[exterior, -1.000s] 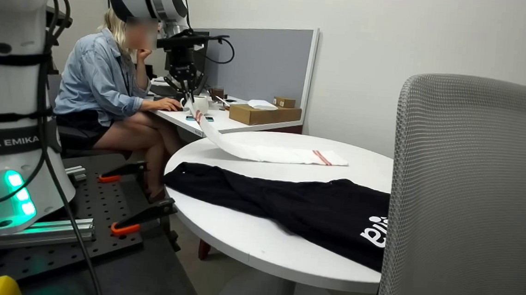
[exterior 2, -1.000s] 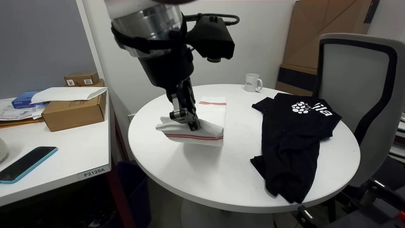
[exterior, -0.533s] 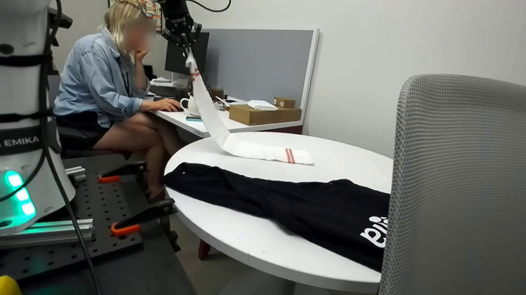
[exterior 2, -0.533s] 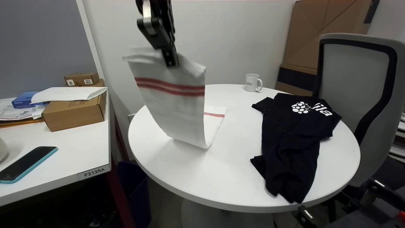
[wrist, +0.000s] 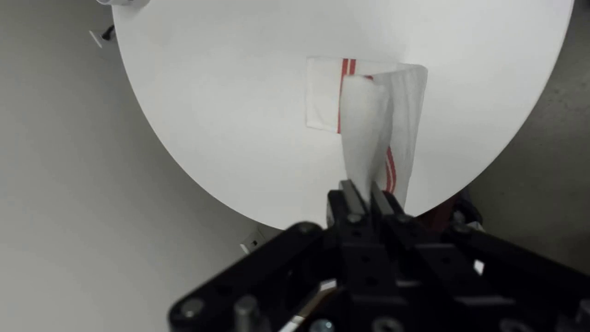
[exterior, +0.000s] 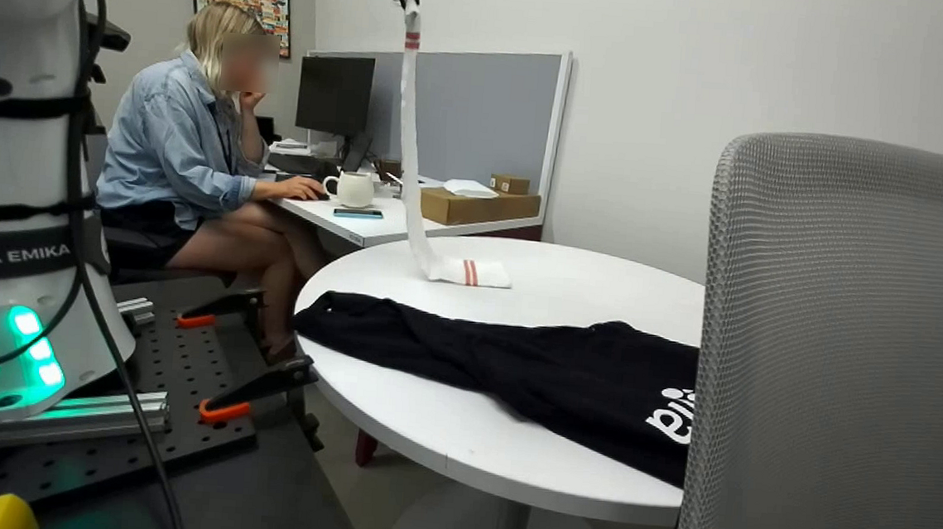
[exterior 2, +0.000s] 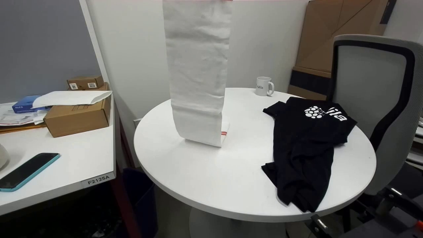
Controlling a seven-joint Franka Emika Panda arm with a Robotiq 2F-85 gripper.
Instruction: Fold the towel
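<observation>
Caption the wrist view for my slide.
Fingers pinching a red-striped white towel, one end lying on the round white table.

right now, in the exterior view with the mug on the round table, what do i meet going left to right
Phone → brown box under the white packet → towel → mug → black shirt → office chair

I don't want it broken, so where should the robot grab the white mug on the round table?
Probably by its handle, coming from the side that shows right in an exterior view. The white mug stands upright and the handle loops out from its body, giving the jaws something narrow to squeeze. The gripper must release the towel first.
</observation>
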